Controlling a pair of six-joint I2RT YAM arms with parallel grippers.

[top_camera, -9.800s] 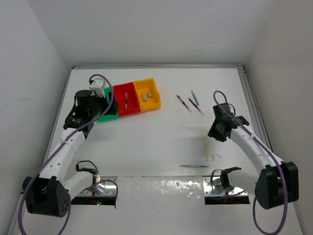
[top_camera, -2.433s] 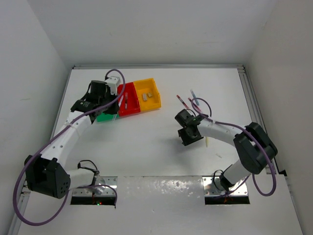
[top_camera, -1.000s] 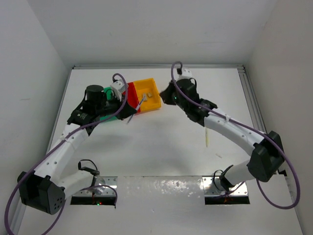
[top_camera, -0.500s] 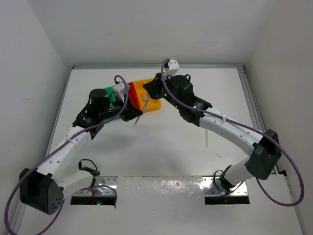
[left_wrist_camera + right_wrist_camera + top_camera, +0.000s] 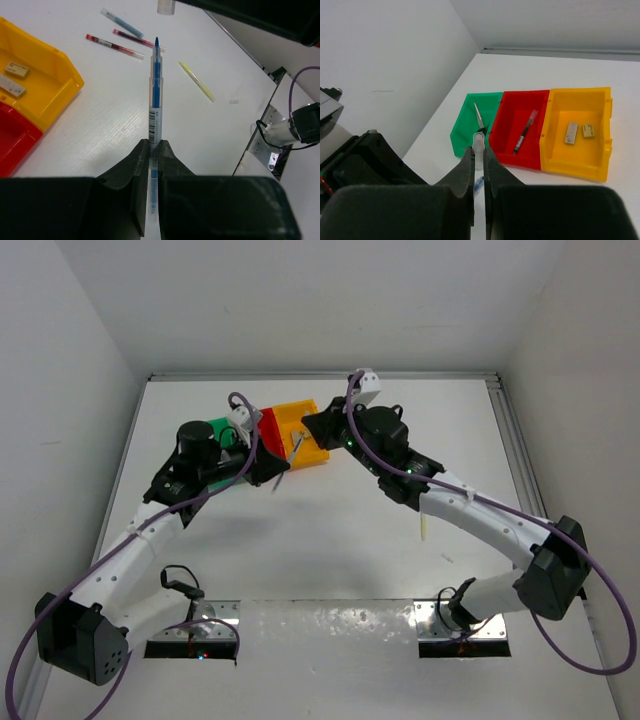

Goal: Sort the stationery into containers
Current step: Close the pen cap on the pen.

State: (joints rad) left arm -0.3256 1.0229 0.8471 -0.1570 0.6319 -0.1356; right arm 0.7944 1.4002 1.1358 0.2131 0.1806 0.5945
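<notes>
My left gripper (image 5: pixel 154 146) is shut on a blue pen (image 5: pixel 155 95) whose bare tip points away from me. My right gripper (image 5: pixel 478 150) is shut on a clear pen cap (image 5: pixel 478 142), just beyond that tip; the cap (image 5: pixel 166 6) is apart from the pen. From above, both grippers meet in front of the containers: left gripper (image 5: pixel 272 472), right gripper (image 5: pixel 303 437). The green bin (image 5: pixel 466 125) holds scissors (image 5: pixel 478 116), the red bin (image 5: pixel 512 112) a pen (image 5: pixel 525 131), and the yellow bin (image 5: pixel 580 107) two erasers (image 5: pixel 571 133).
Three pens (image 5: pixel 115 44) lie on the table to the right of the yellow bin (image 5: pixel 47 80). A pale yellow stick (image 5: pixel 424 523) and a small white bit (image 5: pixel 447 559) lie right of centre. My right arm (image 5: pixel 470 505) spans the table's middle.
The blue pen that lay near the front edge is now in my left gripper. Over the last few seconds my right gripper swung left to meet it in front of the bins.
</notes>
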